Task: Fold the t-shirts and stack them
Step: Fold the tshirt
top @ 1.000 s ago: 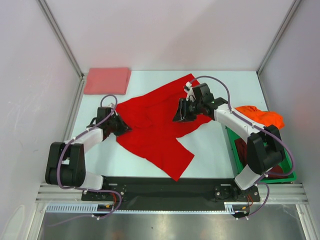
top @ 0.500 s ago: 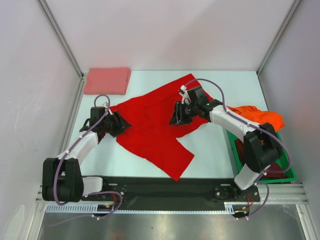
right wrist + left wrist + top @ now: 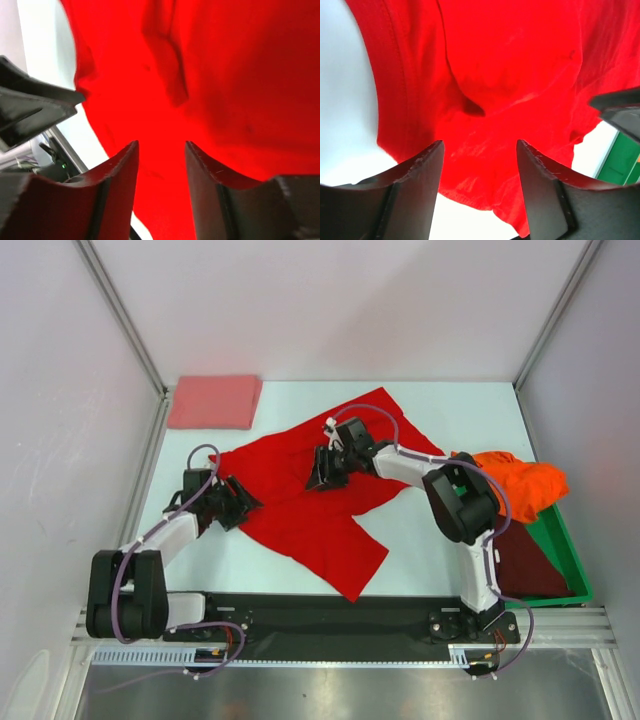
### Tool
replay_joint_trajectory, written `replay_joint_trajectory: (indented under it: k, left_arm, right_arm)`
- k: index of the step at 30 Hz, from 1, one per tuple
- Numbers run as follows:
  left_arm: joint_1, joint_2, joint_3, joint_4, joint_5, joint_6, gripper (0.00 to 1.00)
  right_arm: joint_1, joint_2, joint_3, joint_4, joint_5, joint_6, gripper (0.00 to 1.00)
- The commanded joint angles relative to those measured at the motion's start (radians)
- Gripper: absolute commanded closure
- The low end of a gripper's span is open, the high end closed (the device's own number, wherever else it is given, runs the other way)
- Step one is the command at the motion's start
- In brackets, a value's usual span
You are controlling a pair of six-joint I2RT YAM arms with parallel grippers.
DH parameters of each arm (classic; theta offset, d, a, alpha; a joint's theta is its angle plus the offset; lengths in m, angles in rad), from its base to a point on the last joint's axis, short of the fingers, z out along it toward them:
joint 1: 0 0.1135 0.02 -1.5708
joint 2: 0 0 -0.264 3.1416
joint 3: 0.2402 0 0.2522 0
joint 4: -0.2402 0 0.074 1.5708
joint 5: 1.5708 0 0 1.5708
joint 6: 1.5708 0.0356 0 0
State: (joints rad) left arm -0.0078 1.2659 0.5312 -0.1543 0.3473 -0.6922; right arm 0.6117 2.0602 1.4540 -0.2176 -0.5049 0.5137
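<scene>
Wide apart on the left gripper (image 3: 479,145), nothing pinched, just hanging low over the left edge of the red shirt (image 3: 300,510). Same deal on the right gripper (image 3: 161,144): spread open, parked over the shirt's middle, wrinkled red cloth showing through the gap. Hard to say if either actually touches fabric. Shirt itself sprawled out and rumpled across the table (image 3: 430,530). Folded pink shirt (image 3: 214,401) way off in the far left corner. Orange shirt (image 3: 520,480) heaped over the far end of the bin (image 3: 568,555), maroon shirt (image 3: 525,565) lying inside.
</scene>
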Motion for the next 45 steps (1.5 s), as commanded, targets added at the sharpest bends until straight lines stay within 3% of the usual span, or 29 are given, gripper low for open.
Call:
replay_joint_trajectory:
  k: [1, 9, 18, 25, 26, 34, 37, 41, 45]
  left_arm:
    - [0.005, 0.012, -0.002, 0.102, 0.018, -0.012, 0.34]
    - [0.005, 0.107, 0.033, 0.150, 0.044, -0.012, 0.34]
    - [-0.009, 0.159, 0.046, 0.229, 0.093, -0.040, 0.47]
    - [-0.012, 0.185, 0.067, 0.245, 0.110, -0.040, 0.69]
    - [-0.012, 0.184, 0.067, 0.245, 0.113, -0.041, 0.76]
    - [-0.014, 0.101, 0.044, 0.179, 0.154, -0.041, 1.00]
    - [-0.012, 0.034, 0.024, 0.119, 0.157, -0.040, 1.00]
    - [-0.012, -0.033, 0.016, -0.005, 0.058, -0.012, 1.00]
    - [-0.011, -0.028, 0.007, -0.013, 0.027, -0.007, 1.00]
  right_arm:
    - [0.008, 0.037, 0.032, 0.113, -0.024, 0.097, 0.50]
    - [0.022, 0.104, 0.046, 0.146, -0.014, 0.120, 0.46]
    - [0.013, 0.100, 0.065, 0.104, 0.019, 0.092, 0.45]
    - [0.010, 0.124, 0.080, 0.110, 0.016, 0.092, 0.44]
    - [0.013, 0.129, 0.088, 0.110, 0.008, 0.094, 0.45]
    - [0.020, 0.134, 0.065, 0.130, -0.018, 0.100, 0.48]
    - [0.011, 0.104, 0.013, 0.173, -0.039, 0.127, 0.48]
    - [0.005, 0.071, -0.043, 0.242, -0.063, 0.167, 0.45]
    - [0.006, 0.083, -0.018, 0.239, -0.075, 0.184, 0.44]
